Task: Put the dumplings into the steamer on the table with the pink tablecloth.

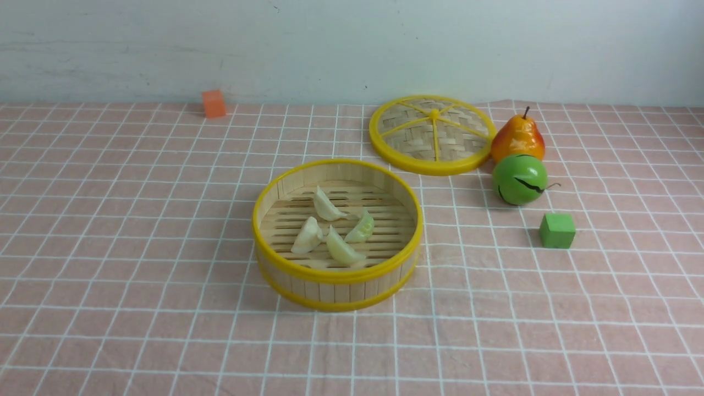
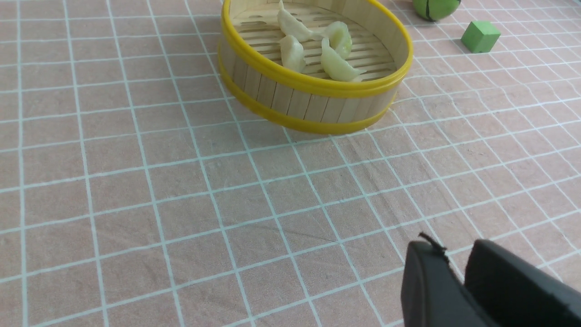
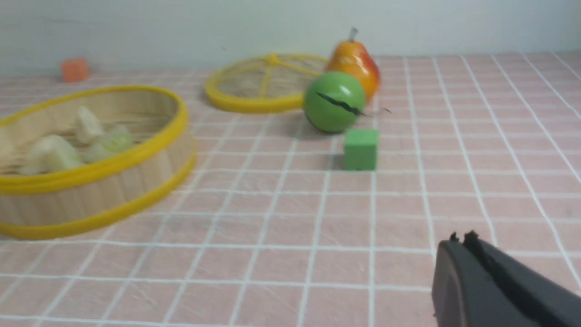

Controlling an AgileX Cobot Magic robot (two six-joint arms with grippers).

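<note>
Dumplings (image 1: pixel 333 228): all four sit on the slatted floor of the steamer (image 1: pixel 336 275), mid-tabletop (image 1: pixel 110 247) on the pink tablecloth (image 1: pixel 495 330). Looks like the placing is done; what's left is parking the arms cleanly. Left tool (image 2: pixel 458 279): tips slightly apart, nothing between them, high over bare cloth, well clear of the basket wall. Right tool (image 3: pixel 460 238): tips pressed together, empty, over open cloth with the green cube (image 1: pixel 557 230) ahead of it. Advice: lift straight up before any sideways travel, don't clip the yellow rim. Near half of the cloth is open. Clutter is on the far right: lid (image 1: pixel 432 135), pear (image 1: pixel 517 137), green ball (image 1: pixel 520 179); orange cube (image 1: pixel 214 103) far left.
</note>
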